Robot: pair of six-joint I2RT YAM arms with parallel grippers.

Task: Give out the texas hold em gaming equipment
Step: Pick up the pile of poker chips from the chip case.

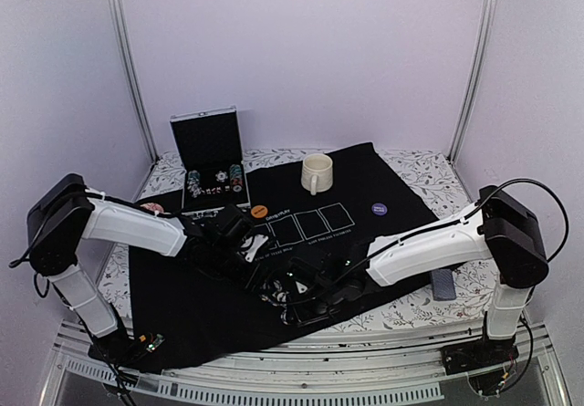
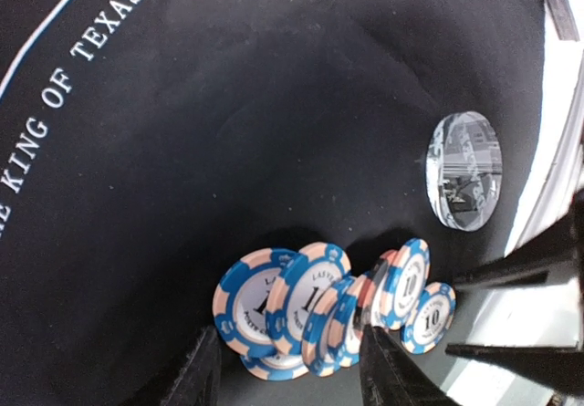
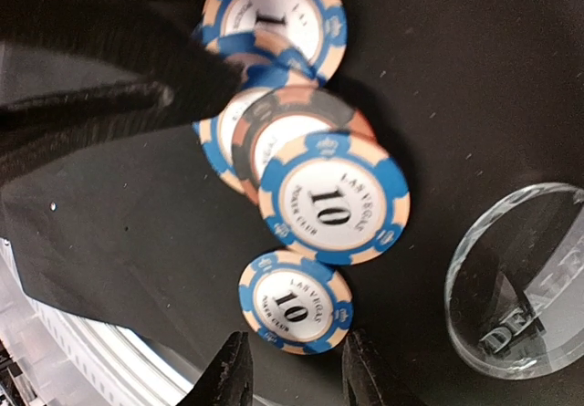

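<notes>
A row of blue-and-cream poker chips [image 2: 315,310] lies overlapping on the black mat [image 1: 401,196], with one dark chip [image 3: 297,114] among them. My left gripper [image 2: 292,377] is open, its fingers [image 2: 388,374] close on either side of the row. A single "10" chip [image 3: 295,301] lies flat just ahead of my right gripper [image 3: 297,374], which is open and apart from it. Both grippers meet at the mat's front centre: left gripper [image 1: 272,281], right gripper [image 1: 308,298]. A clear dealer disc [image 2: 464,171] lies beside the chips.
An open case [image 1: 208,137] holding more chips stands at the back left, next to a cream mug [image 1: 316,172]. An orange disc [image 1: 259,211] and a purple disc [image 1: 379,209] lie on the mat. A grey-blue card deck [image 1: 443,285] rests off the mat at right.
</notes>
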